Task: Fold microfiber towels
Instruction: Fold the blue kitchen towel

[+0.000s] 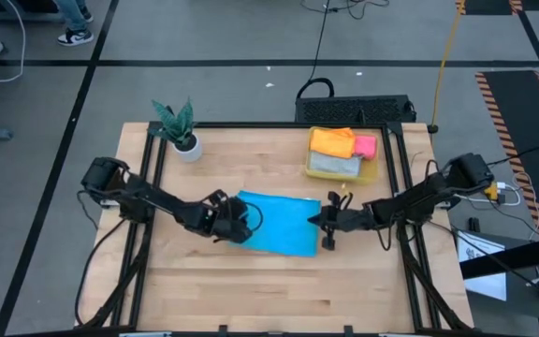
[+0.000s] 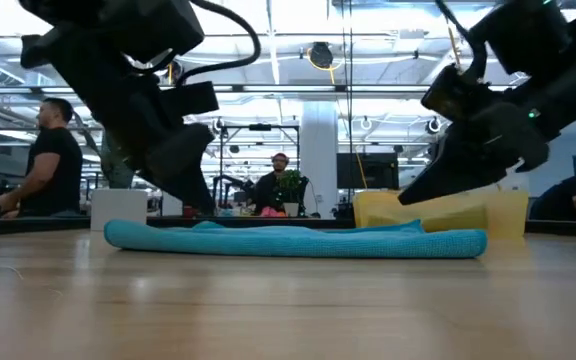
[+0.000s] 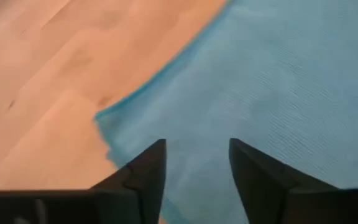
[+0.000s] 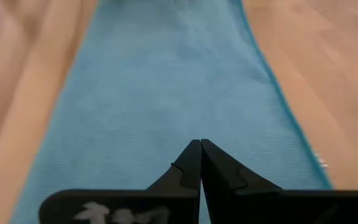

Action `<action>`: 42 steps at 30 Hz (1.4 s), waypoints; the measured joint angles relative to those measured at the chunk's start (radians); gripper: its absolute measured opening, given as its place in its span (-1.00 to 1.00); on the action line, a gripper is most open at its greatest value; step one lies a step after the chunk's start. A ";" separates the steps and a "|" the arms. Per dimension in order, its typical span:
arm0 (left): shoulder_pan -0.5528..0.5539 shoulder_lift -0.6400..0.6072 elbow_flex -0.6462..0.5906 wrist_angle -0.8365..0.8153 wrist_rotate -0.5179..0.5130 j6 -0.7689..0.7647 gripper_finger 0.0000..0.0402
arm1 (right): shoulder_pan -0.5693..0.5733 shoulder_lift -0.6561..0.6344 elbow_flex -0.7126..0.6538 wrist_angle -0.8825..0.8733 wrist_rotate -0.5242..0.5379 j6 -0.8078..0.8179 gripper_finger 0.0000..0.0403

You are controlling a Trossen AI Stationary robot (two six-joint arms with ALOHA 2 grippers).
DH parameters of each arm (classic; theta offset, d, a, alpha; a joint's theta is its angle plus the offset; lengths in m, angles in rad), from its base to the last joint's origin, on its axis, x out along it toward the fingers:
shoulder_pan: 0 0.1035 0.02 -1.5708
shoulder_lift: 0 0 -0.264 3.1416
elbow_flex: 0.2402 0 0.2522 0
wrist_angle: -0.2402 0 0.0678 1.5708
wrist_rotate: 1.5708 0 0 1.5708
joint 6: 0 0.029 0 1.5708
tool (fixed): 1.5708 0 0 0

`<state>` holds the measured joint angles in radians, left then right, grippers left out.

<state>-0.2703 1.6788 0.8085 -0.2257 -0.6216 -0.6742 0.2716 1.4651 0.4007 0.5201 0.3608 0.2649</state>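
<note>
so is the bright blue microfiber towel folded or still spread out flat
Folded, it seems: the bright blue microfiber towel lies as a narrowed rectangle on the wooden table, and the low view shows a rounded, doubled edge.

Two black jointed arms (image 1: pixel 157 198) with looping black cables and wedge-shaped fingers (image 3: pixel 143 177).
</note>
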 joint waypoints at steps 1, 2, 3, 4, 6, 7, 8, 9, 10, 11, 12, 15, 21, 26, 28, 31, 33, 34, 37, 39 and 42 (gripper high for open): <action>0.008 -0.007 0.000 -0.013 0.000 -0.043 -0.09 | -0.013 0.002 0.000 0.001 0.000 0.000 -1.00; 0.017 -0.008 0.000 -0.015 0.000 -0.078 -0.05 | -0.024 0.007 0.000 0.004 -0.001 -0.001 -1.00; 0.023 -0.008 0.000 -0.018 0.000 -0.098 -0.03 | -0.036 0.012 0.000 0.001 -0.008 -0.006 -1.00; 0.028 -0.007 0.000 -0.022 0.007 -0.104 -0.03 | -0.051 0.021 0.000 0.004 -0.030 -0.013 -1.00; 0.044 0.010 0.000 -0.004 0.023 -0.091 -0.03 | -0.079 0.044 0.000 0.009 -0.086 -0.015 -1.00; 0.052 0.024 0.001 0.003 0.028 -0.081 -0.05 | -0.091 0.059 0.000 0.008 -0.110 -0.013 -1.00; 0.060 0.037 0.000 -0.004 0.029 -0.073 -0.07 | -0.100 0.076 0.000 0.016 -0.128 -0.013 -1.00; 0.070 0.051 -0.001 -0.010 0.027 -0.067 -0.09 | -0.105 0.090 0.000 0.016 -0.131 -0.013 -1.00; 0.080 0.065 -0.001 -0.009 0.020 -0.065 -0.12 | -0.108 0.099 0.000 0.009 -0.132 -0.013 -1.00; 0.091 0.078 -0.001 -0.011 0.009 -0.065 -0.15 | -0.107 0.105 0.000 0.006 -0.131 -0.012 -1.00; 0.101 0.087 -0.001 -0.023 0.001 -0.065 -0.17 | -0.106 0.110 0.000 0.001 -0.131 -0.007 -1.00; 0.128 0.104 0.001 -0.032 -0.015 -0.064 -0.25 | -0.087 0.111 0.003 -0.044 -0.125 0.035 -1.00; 0.161 0.106 0.002 0.005 -0.009 0.037 -0.37 | 0.027 0.112 0.006 -0.046 -0.121 0.133 -1.00; 0.155 0.057 0.014 0.048 -0.007 0.119 -0.43 | 0.111 0.103 0.048 -0.057 -0.090 0.156 -1.00; 0.138 0.030 0.032 0.051 -0.009 0.121 -0.45 | 0.123 0.095 0.067 -0.047 -0.074 0.144 -1.00; 0.104 0.008 0.047 0.067 -0.004 0.136 -0.48 | 0.118 0.093 0.079 -0.049 -0.048 0.112 -1.00; 0.085 0.008 0.050 0.111 0.027 0.168 -0.50 | 0.099 0.093 0.082 -0.064 -0.018 0.099 -1.00; 0.076 0.009 0.051 0.118 0.056 0.182 -0.51 | 0.084 0.093 0.082 -0.080 0.002 0.097 -1.00; 0.056 0.029 0.051 0.136 0.177 0.194 -0.53 | 0.037 0.093 0.076 -0.169 0.034 0.116 -1.00; 0.041 0.048 0.050 0.132 0.233 0.197 -0.54 | 0.013 0.093 0.070 -0.220 0.032 0.135 -1.00; 0.019 0.108 0.053 0.181 0.243 0.238 -0.54 | 0.018 0.090 0.069 -0.281 0.040 0.180 -1.00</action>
<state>-0.2516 1.7864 0.8619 -0.0444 -0.3784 -0.4362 0.2897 1.5547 0.4694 0.2393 0.4012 0.4447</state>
